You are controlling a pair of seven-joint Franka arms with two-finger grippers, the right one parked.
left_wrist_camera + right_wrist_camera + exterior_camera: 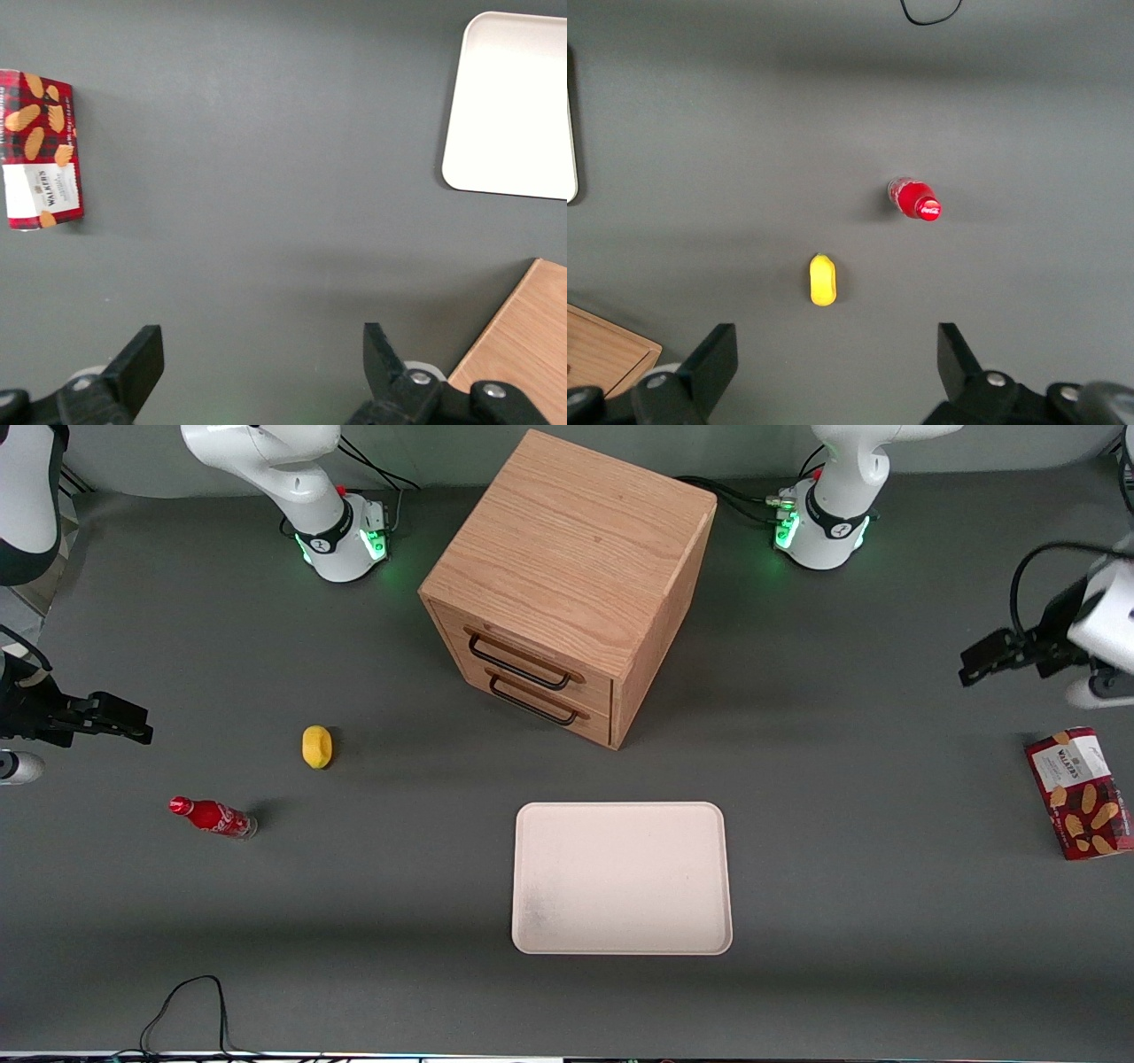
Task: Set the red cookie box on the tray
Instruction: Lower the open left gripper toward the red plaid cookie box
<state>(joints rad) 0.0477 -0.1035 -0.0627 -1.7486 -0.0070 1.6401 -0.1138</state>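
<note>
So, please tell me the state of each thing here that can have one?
red cookie box: lying flat on the table, not held
tray: nothing on it
end effector: open, holding nothing, above the table
drawer cabinet: both drawers shut
red soda bottle: lying on its side, capped

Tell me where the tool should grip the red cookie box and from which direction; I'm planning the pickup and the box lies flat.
Probably from straight above, closing across the narrow width at mid-length. The red cookie box lies flat on the table, broad printed face up, so only its long thin sides offer opposing surfaces. The tool is open, hovering over bare table and not touching the box. The tray is empty.
</note>
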